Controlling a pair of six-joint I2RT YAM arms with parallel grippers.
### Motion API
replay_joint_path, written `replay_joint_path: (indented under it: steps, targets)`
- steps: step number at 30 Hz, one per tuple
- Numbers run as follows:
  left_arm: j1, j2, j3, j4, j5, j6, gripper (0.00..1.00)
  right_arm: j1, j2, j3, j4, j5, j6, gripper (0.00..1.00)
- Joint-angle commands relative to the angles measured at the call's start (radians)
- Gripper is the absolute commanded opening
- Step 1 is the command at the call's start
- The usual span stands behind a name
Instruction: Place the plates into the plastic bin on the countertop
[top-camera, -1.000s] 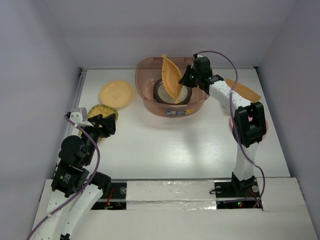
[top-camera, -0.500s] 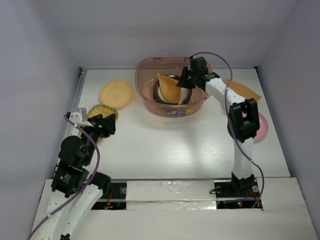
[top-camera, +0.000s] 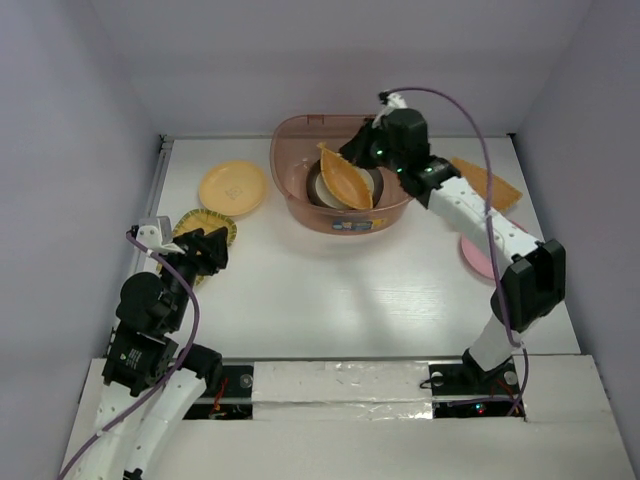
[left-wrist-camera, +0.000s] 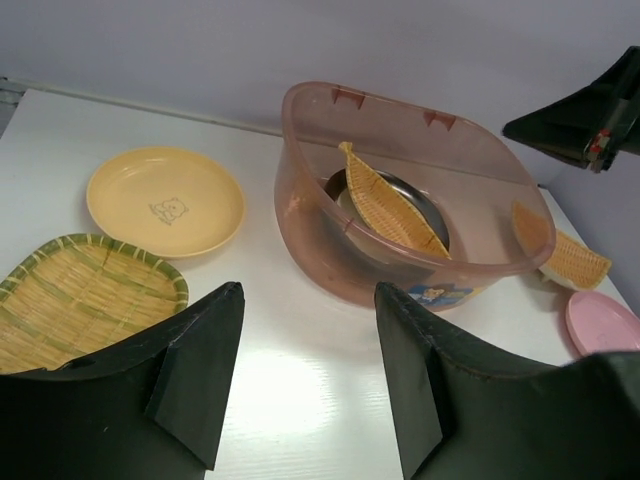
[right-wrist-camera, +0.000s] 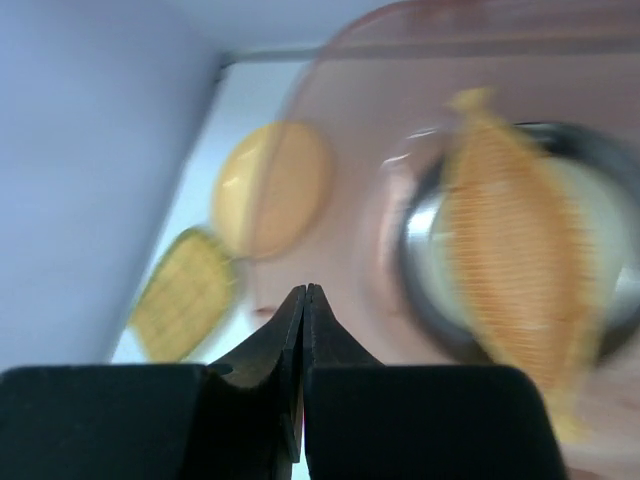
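The plastic bin stands at the back middle of the countertop. The orange leaf-shaped plate lies tilted inside it on a dark-rimmed cream dish; both also show in the left wrist view, plate and bin. My right gripper hovers over the bin's back right, shut and empty. My left gripper is open, high above the yellow ribbed plate. The round yellow plate lies left of the bin.
The orange fan-shaped plate lies right of the bin, and the round pink plate lies nearer, partly under my right arm. Pale walls close in the back and both sides. The arm bases stand at the near edge.
The leaf-shaped plate went from upright in my right gripper to lying loose in the bin. My right gripper let go, closed and rose, and its arm swung out to the right.
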Motion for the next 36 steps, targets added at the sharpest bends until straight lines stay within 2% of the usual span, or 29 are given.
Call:
replay_joint_path:
  steps: [1, 2, 3, 5, 6, 7, 8, 11, 13, 14, 15, 17, 18, 19, 26, 29, 36]
  targets:
    - [0.017, -0.020, -0.004, 0.056, -0.003, 0.011, 0.50, 0.185, 0.029, -0.045, 0.141, -0.004, 0.026, 0.00]
    - [0.017, -0.029, -0.002, 0.053, -0.007, 0.011, 0.47, 0.257, 0.049, -0.043, 0.161, 0.003, 0.059, 0.00]
    - [0.017, -0.034, -0.002, 0.050, -0.012, 0.009, 0.35, 0.289, 0.100, -0.042, 0.204, 0.003, 0.081, 0.00]
    - [0.017, -0.053, 0.000, 0.047, -0.037, 0.007, 0.19, 0.375, 0.157, -0.017, 0.268, 0.022, 0.136, 0.01]
    - [0.017, -0.060, 0.000, 0.047, -0.046, 0.004, 0.07, 0.400, 0.222, 0.000, 0.275, 0.036, 0.150, 0.02]
    - [0.017, -0.069, 0.000, 0.047, -0.064, 0.003, 0.01, 0.423, 0.253, 0.020, 0.278, 0.045, 0.164, 0.01]
    - [0.017, -0.081, 0.000, 0.045, -0.073, 0.000, 0.00, 0.444, 0.282, 0.035, 0.289, 0.059, 0.197, 0.01]
    - [0.017, -0.095, 0.000, 0.047, -0.087, -0.006, 0.00, 0.512, 0.374, 0.061, 0.347, 0.117, 0.280, 0.02]
    - [0.017, -0.095, 0.000, 0.050, -0.075, -0.006, 0.00, 0.546, 0.439, 0.080, 0.373, 0.130, 0.322, 0.14]
    - [0.017, -0.095, -0.002, 0.053, -0.070, -0.006, 0.02, 0.555, 0.459, 0.084, 0.379, 0.182, 0.360, 0.18]
    - [0.017, -0.097, -0.004, 0.054, -0.067, -0.008, 0.09, 0.564, 0.479, 0.086, 0.394, 0.202, 0.380, 0.31]
    - [0.017, -0.098, -0.004, 0.058, -0.055, -0.008, 0.14, 0.576, 0.531, 0.101, 0.404, 0.237, 0.429, 0.42]
    - [0.017, -0.100, -0.004, 0.058, -0.051, -0.008, 0.17, 0.576, 0.548, 0.109, 0.407, 0.251, 0.443, 0.51]
    - [0.017, -0.101, -0.005, 0.058, -0.047, -0.008, 0.18, 0.585, 0.565, 0.118, 0.407, 0.263, 0.455, 0.54]
    - [0.017, -0.115, -0.007, 0.059, -0.037, -0.011, 0.22, 0.586, 0.697, 0.211, 0.425, 0.277, 0.558, 0.59]
    - [0.017, -0.118, -0.007, 0.061, -0.031, -0.011, 0.22, 0.586, 0.720, 0.198, 0.453, 0.282, 0.573, 0.59]
    - [0.017, -0.123, -0.010, 0.061, -0.027, -0.011, 0.23, 0.576, 0.862, 0.400, 0.341, 0.234, 0.557, 0.57]
